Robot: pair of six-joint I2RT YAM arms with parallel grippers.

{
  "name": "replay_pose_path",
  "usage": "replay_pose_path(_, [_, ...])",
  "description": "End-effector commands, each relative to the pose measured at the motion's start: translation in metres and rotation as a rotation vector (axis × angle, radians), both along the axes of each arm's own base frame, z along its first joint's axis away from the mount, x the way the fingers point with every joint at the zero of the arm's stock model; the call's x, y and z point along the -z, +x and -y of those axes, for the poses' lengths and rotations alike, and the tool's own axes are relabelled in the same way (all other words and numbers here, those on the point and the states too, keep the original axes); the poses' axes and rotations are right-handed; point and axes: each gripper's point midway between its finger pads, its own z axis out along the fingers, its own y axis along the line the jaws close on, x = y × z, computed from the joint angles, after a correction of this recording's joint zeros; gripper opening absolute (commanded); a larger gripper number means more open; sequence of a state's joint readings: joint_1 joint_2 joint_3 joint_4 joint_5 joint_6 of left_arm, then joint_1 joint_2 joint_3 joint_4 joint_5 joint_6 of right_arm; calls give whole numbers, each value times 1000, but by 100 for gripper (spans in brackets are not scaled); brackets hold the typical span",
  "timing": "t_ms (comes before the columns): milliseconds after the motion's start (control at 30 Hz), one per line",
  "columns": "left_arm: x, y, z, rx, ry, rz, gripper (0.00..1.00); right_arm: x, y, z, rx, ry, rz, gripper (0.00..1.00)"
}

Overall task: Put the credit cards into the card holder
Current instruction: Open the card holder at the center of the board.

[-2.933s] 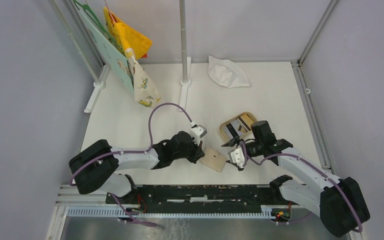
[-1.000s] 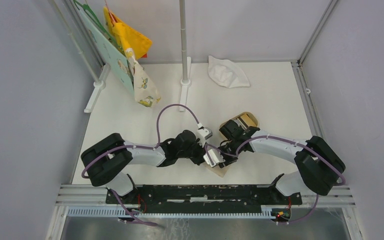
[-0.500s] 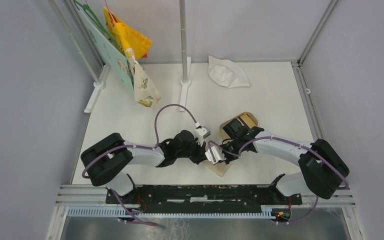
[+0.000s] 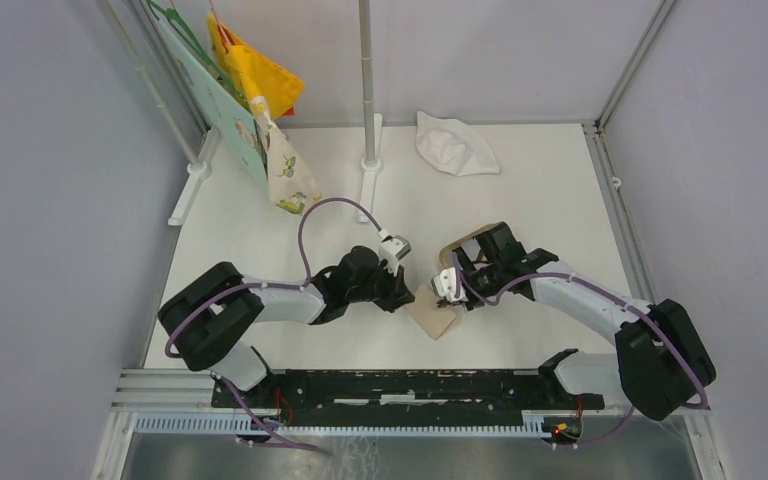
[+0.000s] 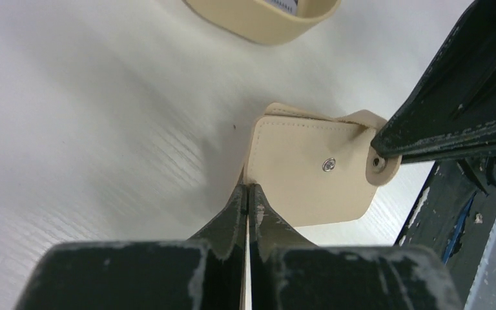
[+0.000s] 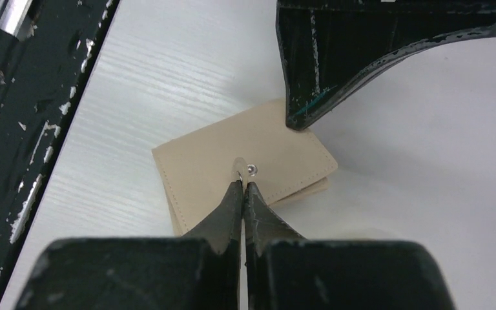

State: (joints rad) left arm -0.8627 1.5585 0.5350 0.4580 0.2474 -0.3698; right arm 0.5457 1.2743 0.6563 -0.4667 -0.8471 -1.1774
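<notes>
The beige card holder [image 4: 432, 318] lies folded shut on the white table between both arms. Its snap stud [image 5: 328, 165] faces up. My left gripper [image 5: 247, 188] is shut on the holder's near edge, at a corner. My right gripper [image 6: 242, 183] is shut on the holder's round snap tab [image 5: 379, 163], and its black fingers [image 5: 445, 123] show in the left wrist view. In the top view the left gripper [image 4: 407, 298] and the right gripper [image 4: 443, 302] almost meet over the holder. Of the credit cards, only a pale sliver [image 5: 281, 5] shows inside the tan tray [image 5: 258, 22].
The tan oval tray [image 4: 457, 247] sits just behind the holder, mostly under my right arm. A white cloth [image 4: 455, 145] lies at the back. A white pole on a stand [image 4: 368, 110] and hanging cloths [image 4: 260, 100] stand at back left. A black rail [image 4: 410, 385] runs along the near edge.
My right gripper has shut on the holder's snap tab. My left gripper and the holder have shifted a little away from the near rail.
</notes>
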Motion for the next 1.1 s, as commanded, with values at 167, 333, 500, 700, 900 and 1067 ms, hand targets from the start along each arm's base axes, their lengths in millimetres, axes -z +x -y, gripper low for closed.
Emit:
replay_pose_path(167, [-74,31,0,-167,-211,88,37,-34,-9,-16,9,218,-135,0])
replay_pose_path(333, [-93,33,-32,-308,-262,153,66,-32,-7,-17,34,227,-150,0])
replay_pose_path(500, [-102,19,-34,-299,-327,93,69,-38,-10,-22,39,274,-195,0])
replay_pose_path(700, [-101,7,-31,-330,-402,-54,74,-51,-17,-26,43,355,-236,0])
replay_pose_path(900, [-85,6,-41,-454,-341,-147,77,-50,-11,-26,63,354,-216,0])
replay_pose_path(1067, [-66,5,-49,-555,-261,-204,77,-47,-8,-26,81,343,-210,0])
